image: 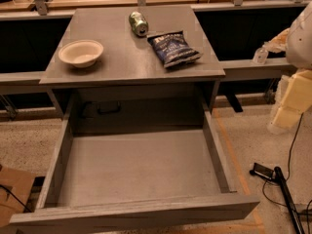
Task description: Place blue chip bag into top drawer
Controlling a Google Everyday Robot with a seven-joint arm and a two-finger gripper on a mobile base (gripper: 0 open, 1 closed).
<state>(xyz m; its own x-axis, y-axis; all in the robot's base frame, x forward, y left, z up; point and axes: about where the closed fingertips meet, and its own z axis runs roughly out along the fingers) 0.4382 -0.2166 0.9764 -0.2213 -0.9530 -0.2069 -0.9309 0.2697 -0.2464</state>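
The drawer (136,167) fills the lower half of the frame. It is pulled well out, which gives you a wide, shallow target. Above it, the surface (122,65) carries everything else. Your claw (290,104) sits at the right edge of the frame, pale and blocky, well apart from the surface. I cannot tell whether it is wide or narrow.

The bag (173,48) lies flat in the upper frame, right of centre, near the surface's right edge. Expect it to be light, puffy and crinkly, with slick foil that gives under pressure and contents that crush. Take it by a crimped end seam or pinch across a narrow side, and squeeze gently.

The bowl (81,52) stands at the upper left, well apart from the bag. The can (138,23) lies on its side just up and left of the bag. Keep your approach off it, since it may roll.
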